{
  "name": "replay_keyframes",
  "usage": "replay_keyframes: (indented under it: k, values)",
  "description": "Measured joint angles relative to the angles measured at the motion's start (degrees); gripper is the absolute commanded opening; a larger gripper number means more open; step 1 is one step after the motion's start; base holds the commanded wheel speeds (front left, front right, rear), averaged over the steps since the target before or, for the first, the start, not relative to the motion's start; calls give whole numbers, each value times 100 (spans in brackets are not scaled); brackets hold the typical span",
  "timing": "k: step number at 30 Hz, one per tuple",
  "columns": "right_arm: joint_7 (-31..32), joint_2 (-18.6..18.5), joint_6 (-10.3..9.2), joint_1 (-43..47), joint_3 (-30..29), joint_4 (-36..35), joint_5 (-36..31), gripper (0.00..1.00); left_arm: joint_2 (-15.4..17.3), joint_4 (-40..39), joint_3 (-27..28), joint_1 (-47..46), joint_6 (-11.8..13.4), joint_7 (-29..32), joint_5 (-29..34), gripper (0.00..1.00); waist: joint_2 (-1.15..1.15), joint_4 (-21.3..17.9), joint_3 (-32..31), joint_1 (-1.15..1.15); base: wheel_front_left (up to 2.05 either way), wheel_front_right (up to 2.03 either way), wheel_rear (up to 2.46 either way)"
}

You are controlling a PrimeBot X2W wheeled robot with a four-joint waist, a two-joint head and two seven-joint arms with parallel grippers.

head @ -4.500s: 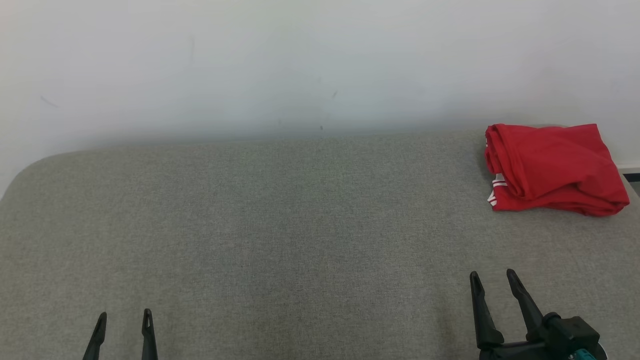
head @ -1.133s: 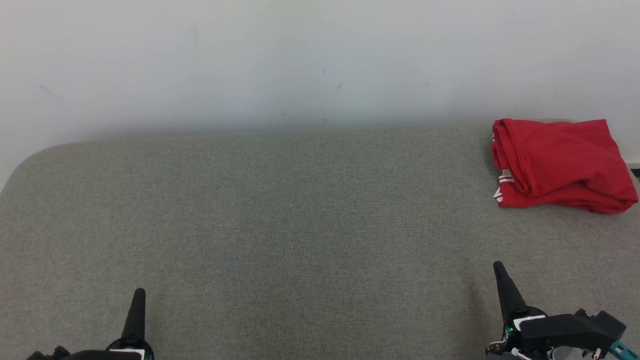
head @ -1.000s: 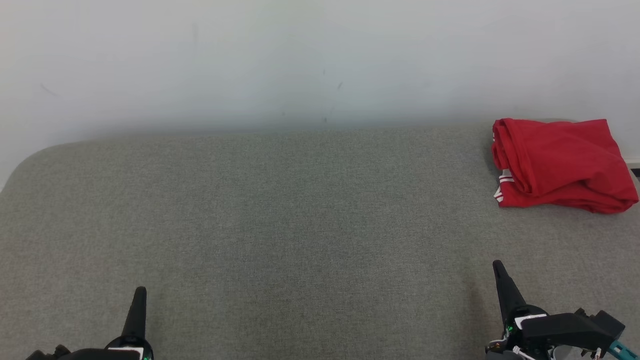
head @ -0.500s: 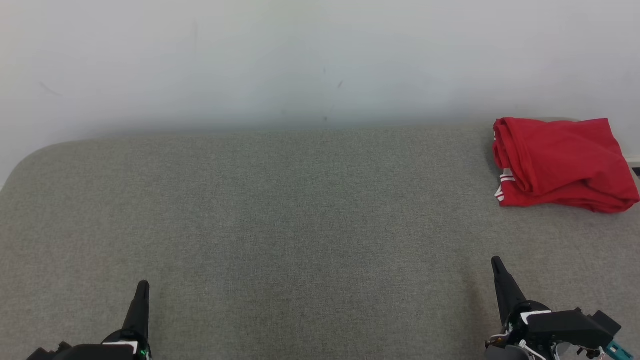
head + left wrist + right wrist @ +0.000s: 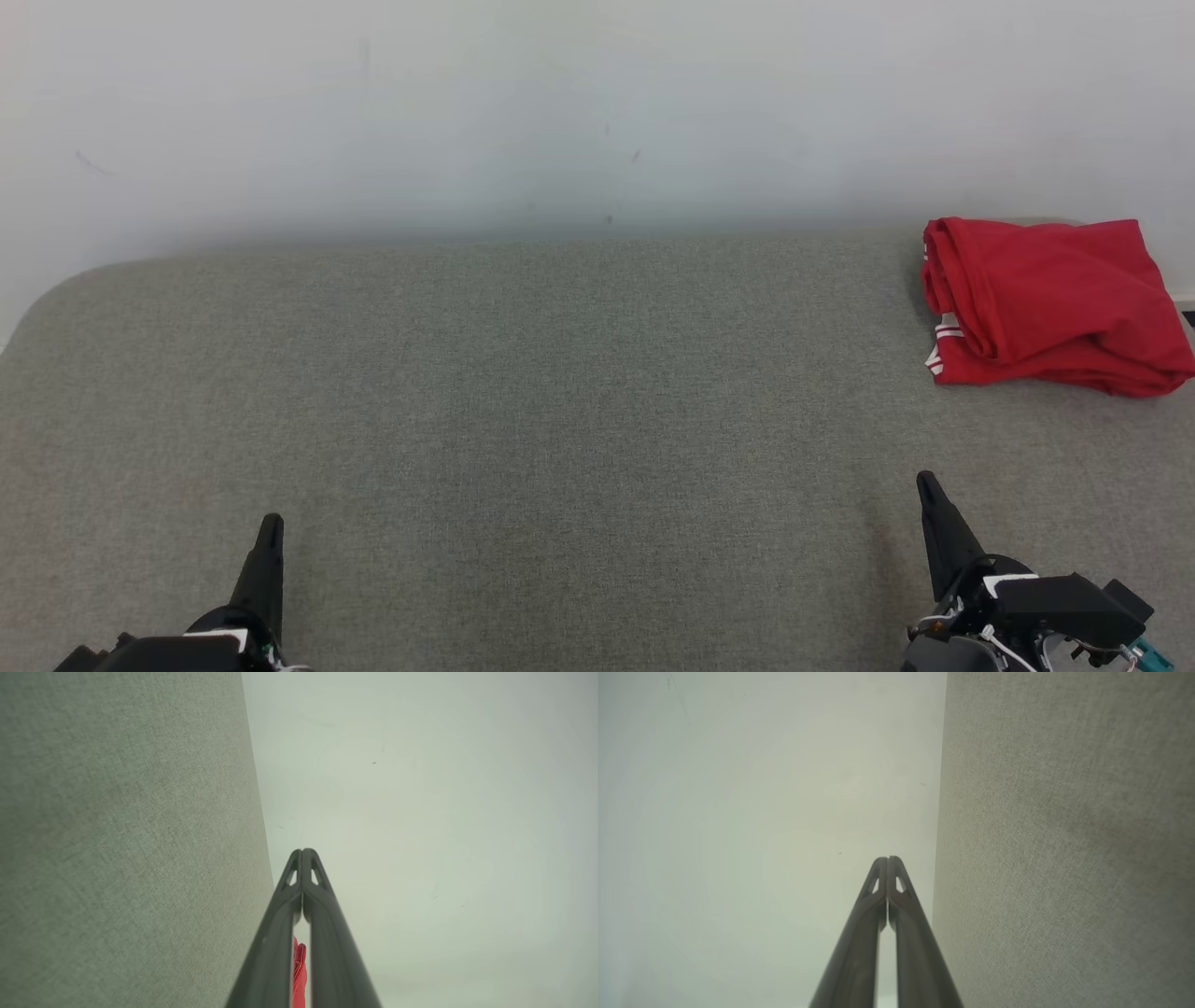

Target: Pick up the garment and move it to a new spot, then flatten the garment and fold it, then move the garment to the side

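the jaws of the left gripper (image 5: 271, 525) and of the right gripper (image 5: 926, 483) are pressed together, empty, at the near edge of a grey fabric-covered tabletop (image 5: 560, 420). a folded red cloth garment (image 5: 1055, 299) with white stripes is laid at its far right corner, by a white wall (image 5: 560, 112), well apart from both.

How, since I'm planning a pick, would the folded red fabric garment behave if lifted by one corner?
Probably floppy: the folded red fabric garment shows soft creases and rounded folds, so layers would likely sag and unfold. Likely light: thin cloth. Pushed, it would probably bunch on the textured grey surface.
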Motion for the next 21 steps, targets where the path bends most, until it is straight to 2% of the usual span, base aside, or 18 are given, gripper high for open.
replay_keyframes:
  k: [21]
  values:
    - [0, 3, 0, -6, -2, -1, 2, 0, -1, 2, -1, -4, 0, 2, -5, 0, 0, 0, 0, 0, 0, 0, 0]
